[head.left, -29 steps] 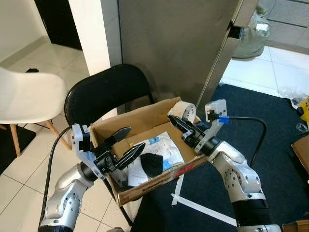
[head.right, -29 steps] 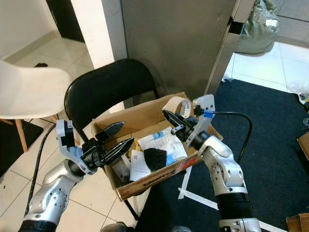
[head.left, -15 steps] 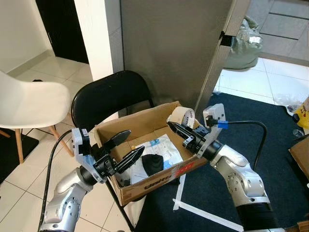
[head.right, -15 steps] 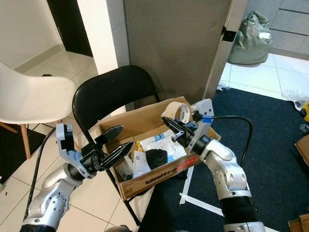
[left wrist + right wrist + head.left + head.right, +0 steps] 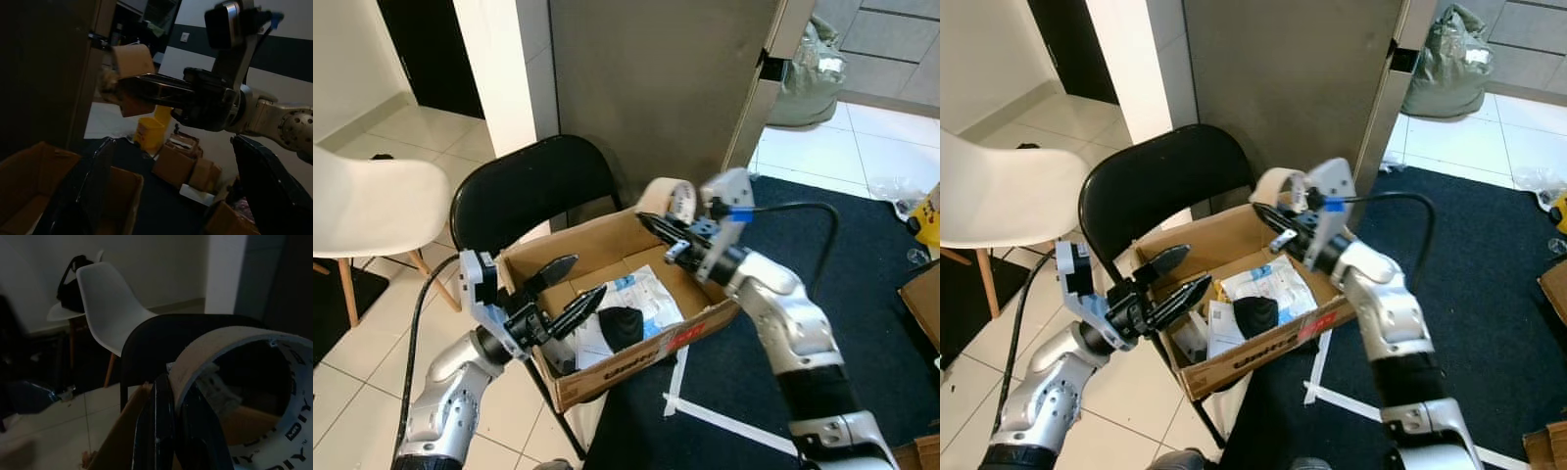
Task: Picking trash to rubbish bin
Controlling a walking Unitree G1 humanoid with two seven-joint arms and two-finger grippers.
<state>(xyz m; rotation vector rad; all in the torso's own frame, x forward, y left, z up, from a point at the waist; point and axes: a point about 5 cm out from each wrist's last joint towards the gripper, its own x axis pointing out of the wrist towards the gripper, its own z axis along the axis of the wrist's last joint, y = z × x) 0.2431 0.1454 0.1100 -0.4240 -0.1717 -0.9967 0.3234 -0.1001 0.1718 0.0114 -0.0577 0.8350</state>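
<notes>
A nearly used-up tape roll (image 5: pixel 668 199), a tan cardboard ring with a thin white layer of tape, sits just above the middle of the frame, pinched through its wall by the right gripper (image 5: pixel 656 227). The ring stands on edge above the far right corner of the box, its open hole facing roughly toward the right of the frame. In the right wrist view the glossy black fingers (image 5: pixel 164 426) clamp the ring's curved wall, and printed letters show on its inner rim.

The box (image 5: pixel 625 367) is brown corrugated cardboard, open-topped, resting on a black folding chair (image 5: pixel 524 186) with a smooth rounded back. Inside lie crinkled white printed paper (image 5: pixel 646 294) and a soft black wad (image 5: pixel 621 325).

The left gripper (image 5: pixel 570 289) hovers over the middle of the box's left side, its pointed fingers spread apart and holding nothing. A white moulded plastic chair (image 5: pixel 367 206) stands at the left edge.
</notes>
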